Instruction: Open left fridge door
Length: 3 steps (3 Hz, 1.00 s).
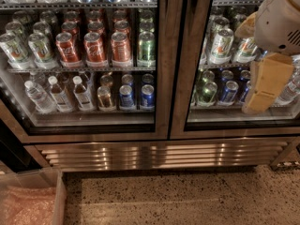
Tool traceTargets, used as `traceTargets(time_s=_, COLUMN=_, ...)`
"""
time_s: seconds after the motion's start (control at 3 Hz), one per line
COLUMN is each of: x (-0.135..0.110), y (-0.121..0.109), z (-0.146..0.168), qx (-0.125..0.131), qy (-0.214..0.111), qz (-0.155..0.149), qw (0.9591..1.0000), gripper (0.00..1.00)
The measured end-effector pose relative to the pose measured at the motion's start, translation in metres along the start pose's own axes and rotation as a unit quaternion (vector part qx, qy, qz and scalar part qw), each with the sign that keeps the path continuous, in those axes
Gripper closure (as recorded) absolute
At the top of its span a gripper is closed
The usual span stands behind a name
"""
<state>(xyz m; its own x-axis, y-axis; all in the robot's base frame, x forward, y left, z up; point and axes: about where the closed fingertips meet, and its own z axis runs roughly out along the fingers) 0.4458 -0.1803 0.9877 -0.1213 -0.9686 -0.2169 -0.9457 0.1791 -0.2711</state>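
Note:
The fridge (159,154) fills the view, with two glass doors above a louvred steel base grille. The left fridge door (161,78) is shut, flush with the centre post. Red cola cans (94,47) and clear water bottles (40,96) show through its glass. My gripper (257,101) is a tan piece hanging from the cream arm (281,18) at the far right. It is in front of the right door's glass, well right of the left door and not touching it.
The right door (225,55) shows green-and-white and blue cans. A clear plastic bin (58,198) with pink wrap stands on the floor at the lower left. Speckled terrazzo floor (187,198) runs in front of the fridge.

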Motion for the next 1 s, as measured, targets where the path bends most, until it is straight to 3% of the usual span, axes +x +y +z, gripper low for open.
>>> traceTargets(time_s=0.33, x=-0.004, y=0.000, z=0.000, qx=0.000, qy=-0.001, qz=-0.005, qw=1.0000, gripper=0.00)
traceTargets(time_s=0.67, x=-0.015, y=-0.009, z=0.003, qx=-0.001, qy=-0.051, qz=0.008, qw=0.9987, gripper=0.00)
traceTargets(time_s=1.0, x=-0.061, y=-0.030, z=-0.001, qx=0.003, qy=-0.155, qz=0.010, qw=0.9879, gripper=0.00)
